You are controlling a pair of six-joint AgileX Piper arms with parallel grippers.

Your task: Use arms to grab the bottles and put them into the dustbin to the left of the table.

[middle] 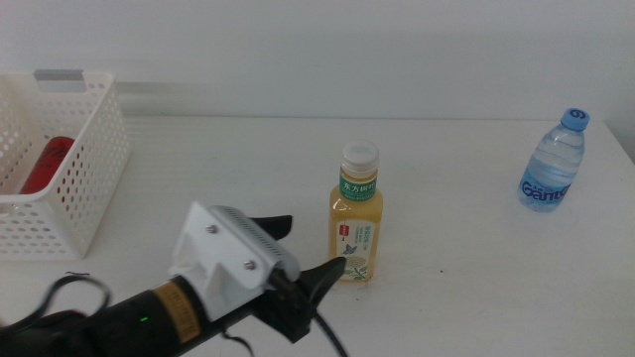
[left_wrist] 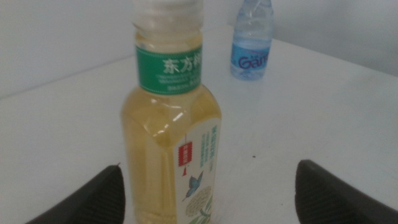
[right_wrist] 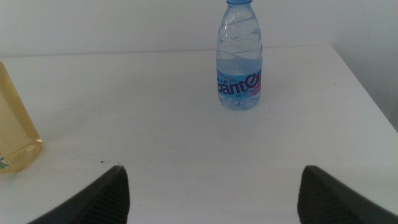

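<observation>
Hidden or cut off: the red can (middle: 45,164) shows through the open top of the dustbin (middle: 84,188); the right arm is outside the middle view.

Count: two bottles standing on the table (middle: 466,258), one can in the dustbin, two grippers.

Tea bottle (middle: 357,213): upright near the table's centre, just ahead of the left gripper (middle: 308,253), whose jaws stand wide, one tip close beside the bottle's base.

Water bottle (middle: 554,164): upright at the far right, well apart from the right gripper (right_wrist: 211,193), whose jaws are also spread wide.
</observation>
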